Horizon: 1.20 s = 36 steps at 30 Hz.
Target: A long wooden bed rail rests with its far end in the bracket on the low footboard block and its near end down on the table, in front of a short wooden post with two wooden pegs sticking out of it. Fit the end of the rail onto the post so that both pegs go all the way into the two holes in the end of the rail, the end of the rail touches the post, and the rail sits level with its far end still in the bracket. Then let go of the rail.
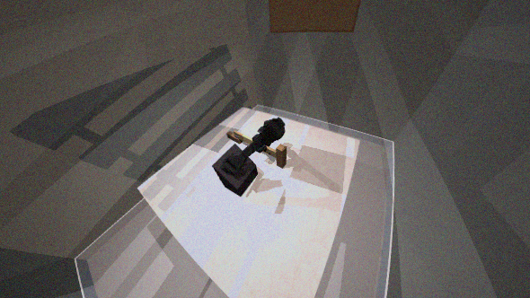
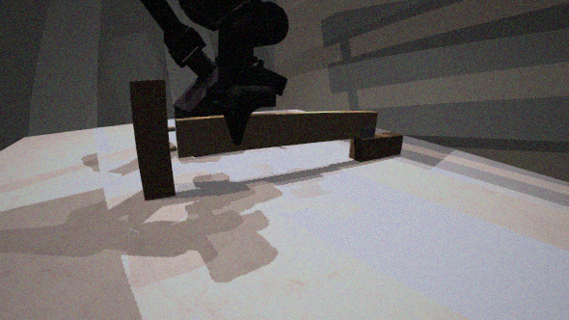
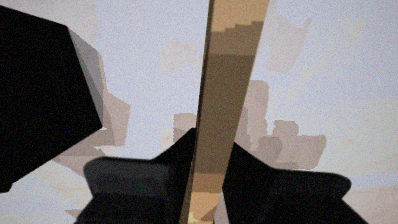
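The long rail (image 1: 270,152) (image 2: 299,127) (image 3: 225,75) is held off the table at its near end and looks about level. My gripper (image 2: 237,137) (image 3: 204,132) is shut on it from above, near that end. The far end sits at the bracket (image 2: 367,132) on the low footboard block (image 1: 234,135) (image 2: 378,147). The post (image 1: 281,156) (image 2: 151,140) stands upright just beyond the near end, with a narrow gap between them. In the exterior view the upper peg (image 2: 172,128) and lower peg (image 2: 173,146) show in that gap. The holes and the peg tips are hidden.
The arm's dark base (image 1: 235,172) stands on the table (image 1: 216,242) beside the rail. The arm reaches over the rail from there. Broad shadows of the arm and rail lie across the table around the post. A brown panel (image 1: 314,15) shows far behind.
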Tool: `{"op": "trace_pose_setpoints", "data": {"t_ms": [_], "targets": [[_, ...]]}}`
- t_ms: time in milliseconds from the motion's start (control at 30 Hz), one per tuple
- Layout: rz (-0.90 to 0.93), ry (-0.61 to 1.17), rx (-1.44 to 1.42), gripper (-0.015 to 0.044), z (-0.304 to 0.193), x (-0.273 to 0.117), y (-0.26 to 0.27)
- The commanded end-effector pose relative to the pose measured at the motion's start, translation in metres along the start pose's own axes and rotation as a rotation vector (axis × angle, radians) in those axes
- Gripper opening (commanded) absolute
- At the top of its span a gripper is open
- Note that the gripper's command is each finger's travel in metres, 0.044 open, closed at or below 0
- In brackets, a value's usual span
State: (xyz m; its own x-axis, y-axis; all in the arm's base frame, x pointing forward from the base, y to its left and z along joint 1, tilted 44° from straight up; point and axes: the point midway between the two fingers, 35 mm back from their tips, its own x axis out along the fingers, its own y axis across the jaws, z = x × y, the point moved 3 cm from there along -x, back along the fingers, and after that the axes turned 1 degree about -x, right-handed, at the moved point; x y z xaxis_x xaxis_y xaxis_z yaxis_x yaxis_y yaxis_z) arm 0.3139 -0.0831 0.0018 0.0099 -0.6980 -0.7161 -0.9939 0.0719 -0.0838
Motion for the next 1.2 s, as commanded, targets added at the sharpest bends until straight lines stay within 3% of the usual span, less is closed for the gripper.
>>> {"op": "trace_pose_setpoints", "data": {"t_ms": [0,1167], "targets": [[-0.010,0.000,0.000,0.0000,-0.002,-0.003,-0.002],[-0.010,0.000,0.000,0.0000,-0.014,-0.003,-0.001]]}}
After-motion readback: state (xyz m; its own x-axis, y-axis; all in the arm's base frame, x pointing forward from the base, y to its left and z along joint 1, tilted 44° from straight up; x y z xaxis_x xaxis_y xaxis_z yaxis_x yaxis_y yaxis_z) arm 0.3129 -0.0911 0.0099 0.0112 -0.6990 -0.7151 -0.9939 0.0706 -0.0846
